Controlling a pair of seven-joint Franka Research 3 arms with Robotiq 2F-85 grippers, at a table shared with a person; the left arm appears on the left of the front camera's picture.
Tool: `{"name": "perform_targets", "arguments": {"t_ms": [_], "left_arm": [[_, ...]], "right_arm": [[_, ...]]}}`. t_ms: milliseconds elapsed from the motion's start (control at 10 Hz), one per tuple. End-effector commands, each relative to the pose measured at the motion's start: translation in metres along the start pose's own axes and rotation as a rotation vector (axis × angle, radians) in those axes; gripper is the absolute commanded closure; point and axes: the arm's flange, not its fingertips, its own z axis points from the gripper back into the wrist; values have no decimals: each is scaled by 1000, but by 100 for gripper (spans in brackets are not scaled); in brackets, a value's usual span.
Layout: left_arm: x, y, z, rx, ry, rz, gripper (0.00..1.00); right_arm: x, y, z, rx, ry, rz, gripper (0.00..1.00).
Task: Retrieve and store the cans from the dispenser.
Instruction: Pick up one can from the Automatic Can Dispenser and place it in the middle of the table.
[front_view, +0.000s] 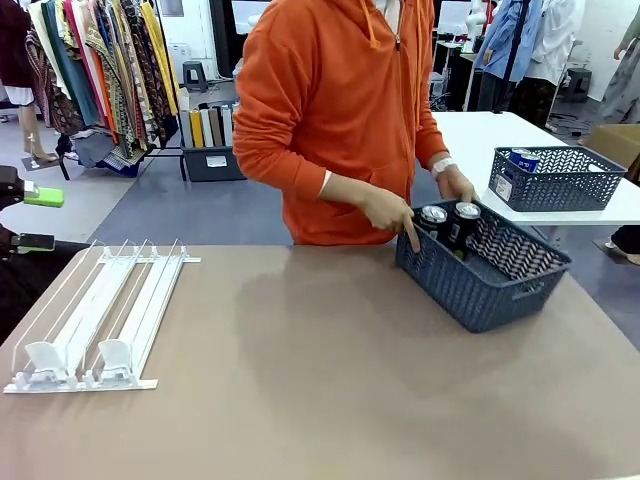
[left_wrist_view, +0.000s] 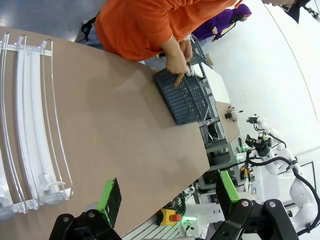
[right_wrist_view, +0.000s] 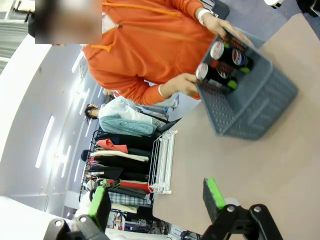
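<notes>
The white wire-rail dispenser (front_view: 100, 320) lies at the table's left, its lanes holding no cans and the pusher plates at the near end. Two black cans (front_view: 433, 218) with silver tops stand in the dark grey basket (front_view: 480, 290) at the right, where the person's hands rest on the far rim. My left gripper (front_view: 30, 218) hangs open at the left edge, beyond the dispenser's far end. In the left wrist view its gripper (left_wrist_view: 168, 195) is open over the table, the dispenser (left_wrist_view: 30, 125) to one side. My right gripper (right_wrist_view: 156, 197) is open, facing the basket (right_wrist_view: 255, 107) and cans (right_wrist_view: 222, 55).
A second grey basket (front_view: 555, 178) with blue cans (front_view: 522, 160) sits on a white table at the back right. The person in an orange hoodie (front_view: 330, 110) stands at the far edge. Bare brown tabletop (front_view: 300, 370) spans the middle.
</notes>
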Motion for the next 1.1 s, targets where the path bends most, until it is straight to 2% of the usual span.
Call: {"name": "perform_targets", "arguments": {"t_ms": [0,1000], "left_arm": [[1,-1,-2,-15,-10,-4,0],[1,-1,-2,-15,-10,-4,0]], "right_arm": [[4,2,-2,24,-16,26,0],[4,2,-2,24,-16,26,0]]}}
